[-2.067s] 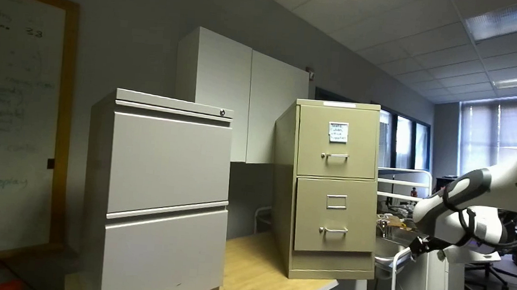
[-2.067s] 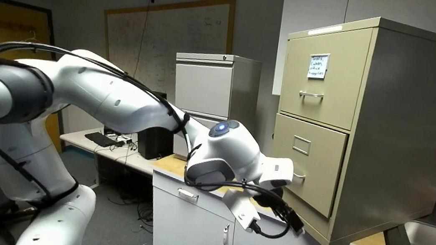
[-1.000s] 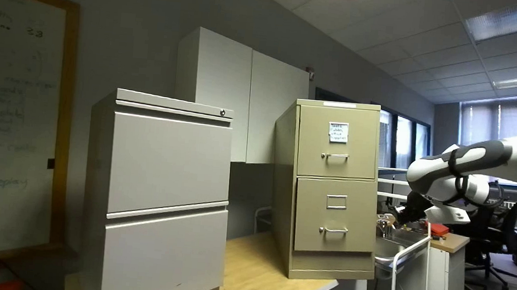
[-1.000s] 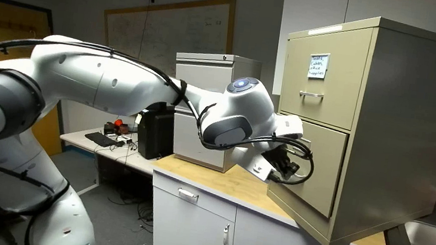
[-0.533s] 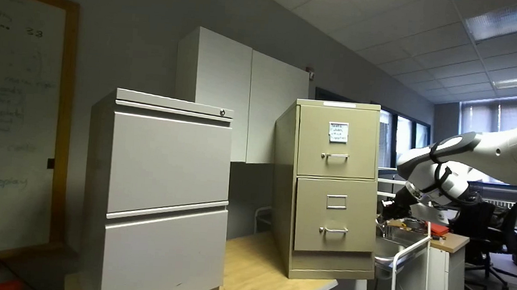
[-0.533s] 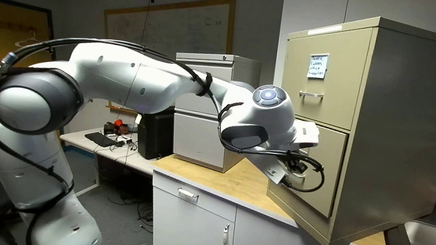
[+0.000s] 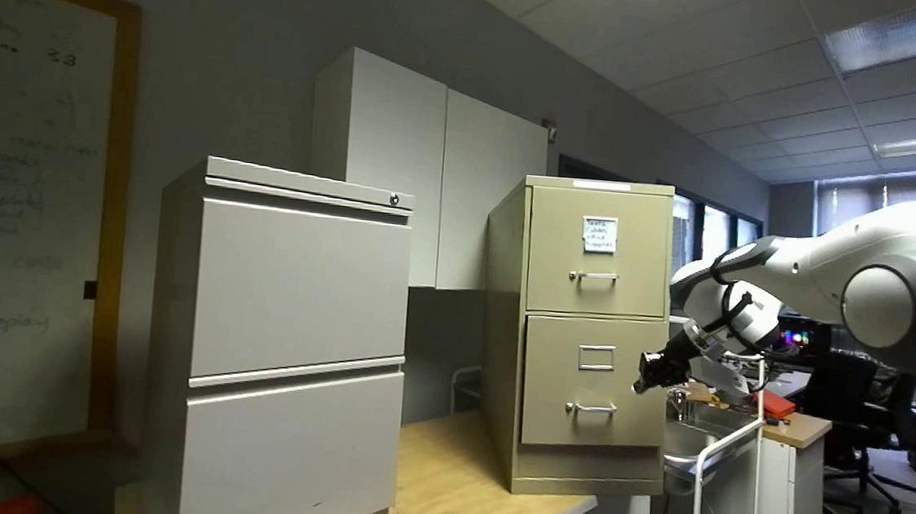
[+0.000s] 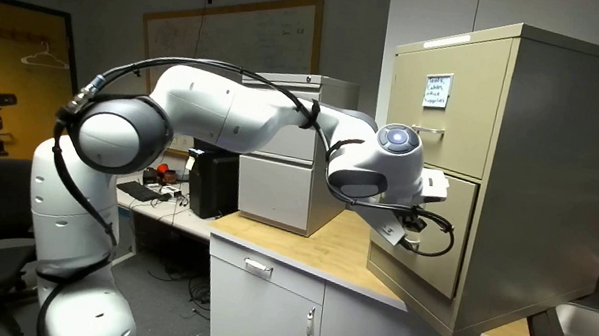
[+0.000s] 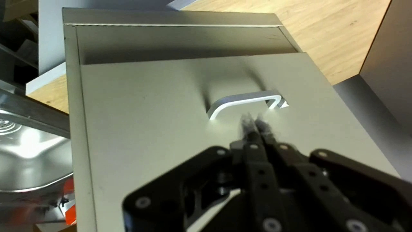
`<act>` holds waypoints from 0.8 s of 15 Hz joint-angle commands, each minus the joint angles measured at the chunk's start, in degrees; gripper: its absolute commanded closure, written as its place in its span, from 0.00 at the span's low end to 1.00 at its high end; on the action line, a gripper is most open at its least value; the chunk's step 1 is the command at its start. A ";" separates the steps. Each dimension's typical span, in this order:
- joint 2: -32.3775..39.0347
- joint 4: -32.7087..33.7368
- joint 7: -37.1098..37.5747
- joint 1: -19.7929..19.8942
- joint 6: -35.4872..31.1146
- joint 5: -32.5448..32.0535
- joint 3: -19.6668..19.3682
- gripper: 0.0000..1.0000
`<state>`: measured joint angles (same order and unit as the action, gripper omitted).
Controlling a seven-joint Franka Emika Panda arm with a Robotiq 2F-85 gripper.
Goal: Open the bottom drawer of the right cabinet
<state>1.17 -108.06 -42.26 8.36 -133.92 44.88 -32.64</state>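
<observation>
Fully closed and empty, the Robotiq gripper points toward the silver handle just above the wrist view's centre, presumably about to reopen to grip it and pull. Right of centre in both exterior views, the bottom drawer of the tan filing cabinet looks plain, with a paperless label holder, and seems slightly proud.

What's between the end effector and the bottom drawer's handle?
Nothing: in the wrist view, only bare drawer front shows between the end effector and silver handle.
</observation>
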 commanded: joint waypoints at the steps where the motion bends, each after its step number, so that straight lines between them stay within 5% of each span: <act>1: 6.29 6.35 -0.15 6.47 4.02 2.09 5.56 0.73; 9: 13.60 13.81 2.04 15.27 4.70 4.78 13.17 0.12; 12: 16.18 16.81 3.05 17.14 5.88 7.88 14.97 0.00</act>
<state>14.27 -96.10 -41.26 22.97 -130.46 50.17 -19.93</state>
